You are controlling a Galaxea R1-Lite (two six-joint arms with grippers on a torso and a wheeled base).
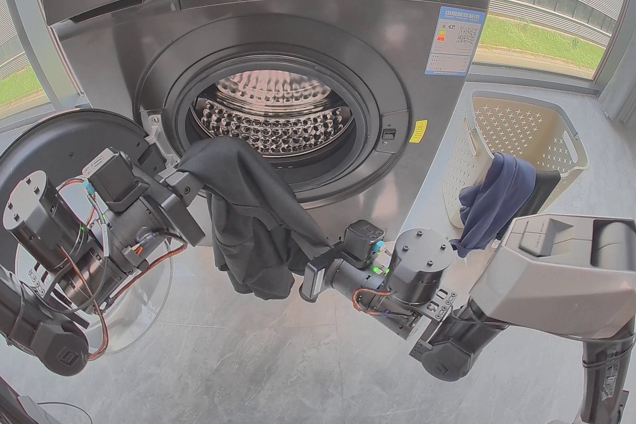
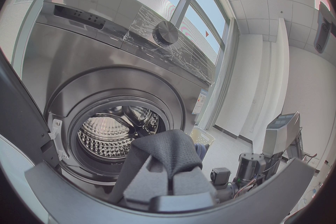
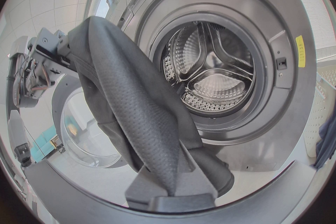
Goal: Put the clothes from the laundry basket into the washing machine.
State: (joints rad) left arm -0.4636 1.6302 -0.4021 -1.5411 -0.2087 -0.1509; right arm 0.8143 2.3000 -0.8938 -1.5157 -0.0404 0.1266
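Note:
A black garment [image 1: 255, 213] hangs stretched between my two grippers in front of the washing machine's open drum [image 1: 275, 107]. My left gripper [image 1: 189, 180] is shut on its upper end, just below and left of the drum opening. My right gripper [image 1: 324, 260] is shut on its lower right end, lower and nearer to me. In the left wrist view the cloth [image 2: 168, 154] drapes over the shut fingers. In the right wrist view the garment [image 3: 140, 109] runs from my fingers up to the left gripper [image 3: 64, 51]. A dark blue garment [image 1: 493, 200] hangs over the rim of the white laundry basket [image 1: 523, 134].
The machine's round door [image 1: 59, 147] stands swung open on the left, behind my left arm. The basket sits on the grey floor right of the machine, by the window. The drum [image 3: 213, 70] holds no clothes that I can see.

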